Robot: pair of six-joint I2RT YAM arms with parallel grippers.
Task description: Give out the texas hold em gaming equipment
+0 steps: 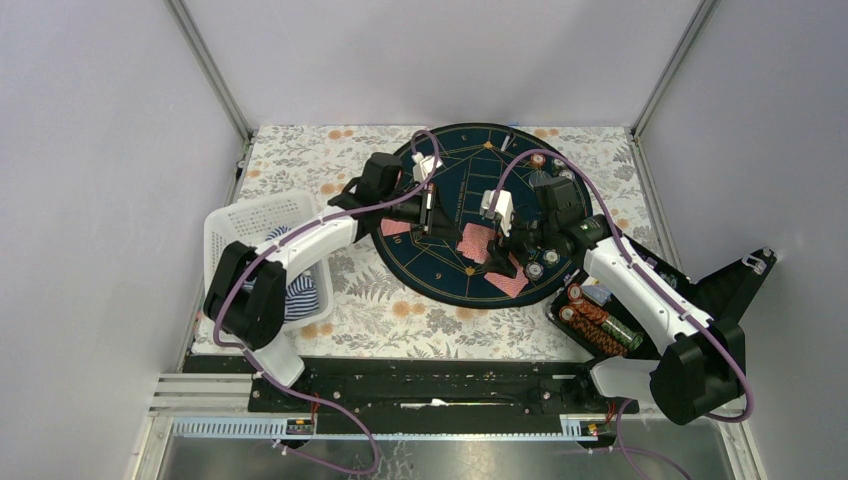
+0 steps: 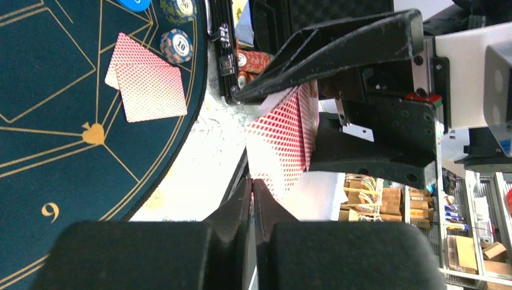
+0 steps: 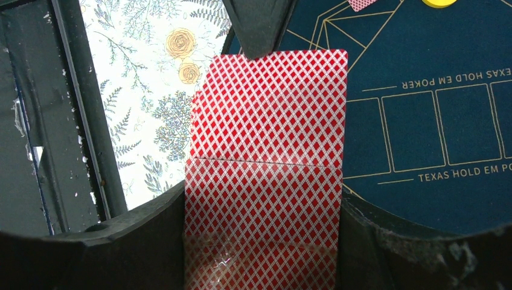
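I'm holding the card pack (image 3: 265,241) in my right tool (image 3: 262,199). Its jaws are standing about half apart & pressing on the pack's two long sides. One card (image 3: 278,103) is sticking out past that tool's tips, w/ a few more fanning out beside it.

My left tool (image 2: 252,184) is biting the far end of that card. Its jaws are looking almost fully together w/ the card's corner between them, so I think it's gripping just that one.

Both tools are hanging up in the air. The dark blue mat (image 3: 422,199) & the flowery counter (image 3: 151,90) are lying under my right tool. Two cards (image 2: 148,84) are lying flat on the mat, well apart from my left tool, w/ a chip stack (image 2: 176,45) just beside them.

I'm guessing these cards are v. light, thin, bendy & slippy. The slippy bit is making me worry, bc the next cards could be sliding out along w/ the one I want. I think the best spot to grab is the short edge that's poking out, near a corner. A soft squeeze should be enough, as a hard one may be bending the card.
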